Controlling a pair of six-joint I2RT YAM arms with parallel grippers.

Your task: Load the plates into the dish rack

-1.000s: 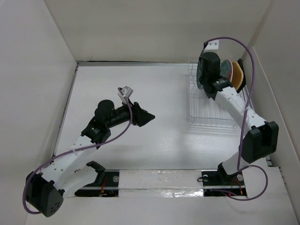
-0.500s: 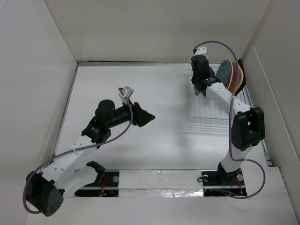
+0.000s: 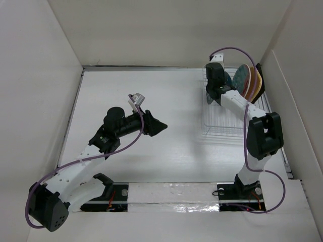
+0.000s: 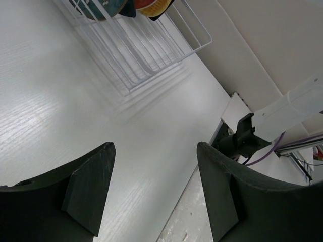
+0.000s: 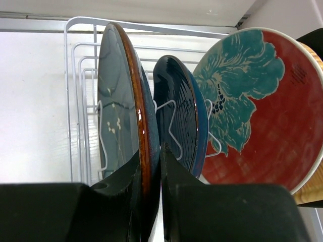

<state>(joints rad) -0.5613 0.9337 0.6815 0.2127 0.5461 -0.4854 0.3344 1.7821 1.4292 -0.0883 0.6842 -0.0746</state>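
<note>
My right gripper (image 5: 150,148) is shut on the rim of the round dark teal plate (image 5: 118,101), which stands upright between the tines of the dish rack (image 5: 75,60). Beside it stand the navy leaf plate (image 5: 176,106), the red-rimmed floral plate (image 5: 252,101), then a tan woven plate (image 5: 313,186) and a black rim (image 5: 313,38) at the frame edge. In the top view the right gripper (image 3: 216,88) is at the rack's (image 3: 227,123) far left corner, with the plates (image 3: 250,80) at the far right. My left gripper (image 3: 160,126) is open and empty over mid-table; it also shows in the left wrist view (image 4: 154,151).
White walls close in the table on the left, back and right. The rack's near rows of tines (image 4: 136,45) hold nothing. The right arm's base (image 4: 242,141) and a taped strip (image 3: 176,191) lie along the table's near edge.
My right gripper has carried the dark teal plate left and down into the rack beside the navy plate. The left arm has hardly moved.
</note>
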